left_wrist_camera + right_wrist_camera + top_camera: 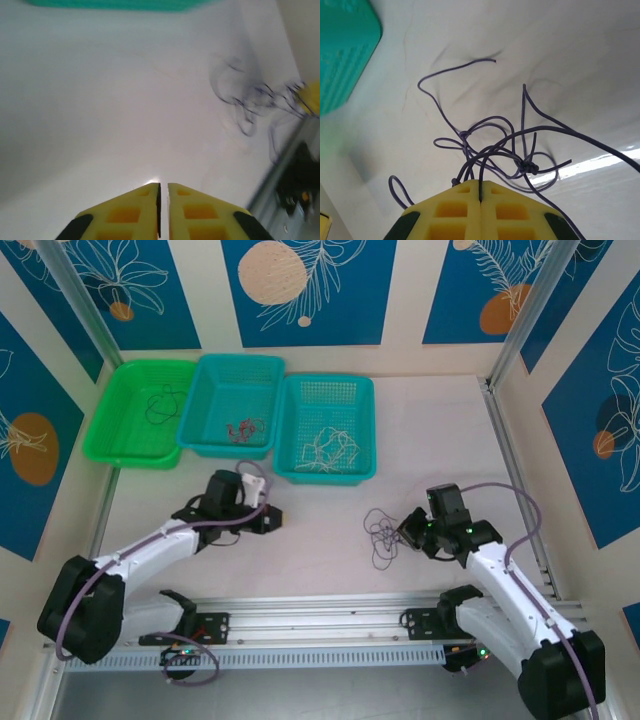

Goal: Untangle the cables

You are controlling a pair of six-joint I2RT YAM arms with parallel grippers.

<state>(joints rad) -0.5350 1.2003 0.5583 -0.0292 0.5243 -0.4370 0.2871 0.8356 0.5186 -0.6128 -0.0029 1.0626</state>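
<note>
A thin purple cable knotted into a loose wiry snarl [382,532] is lying on the bare white tabletop [320,570], right of centre and well apart from the three plastic mesh baskets lining the far edge. A broad stretch of open table is spreading between the snarl and the baskets, and again to its left. An aluminium rail [320,612] is running along the near edge and a second metal rail [510,460] along the right edge; the snarl is lying clear of both.

The right gripper [408,532] is sitting at the snarl's right side. Its yellow fingers [455,210] are pressing together with no gap, and in the right wrist view several purple strands are running straight into the seam at the tips, so it is pinching the snarl. A small tight knot [527,167] is showing just ahead of the tips, with loose ends trailing across the table.

The left gripper [272,520] is hovering over open table left of the snarl, nearer the baskets. Its jaws are standing narrow, parted by a thin slit, and are holding nothing.

The baskets are sitting side by side, touching. The green rectangular basket [115,420] is holding a thin black cable [160,403], the blue-teal middle basket [238,362] a red cable [243,428], and the teal right-hand basket [325,382] a white cable [330,448].
</note>
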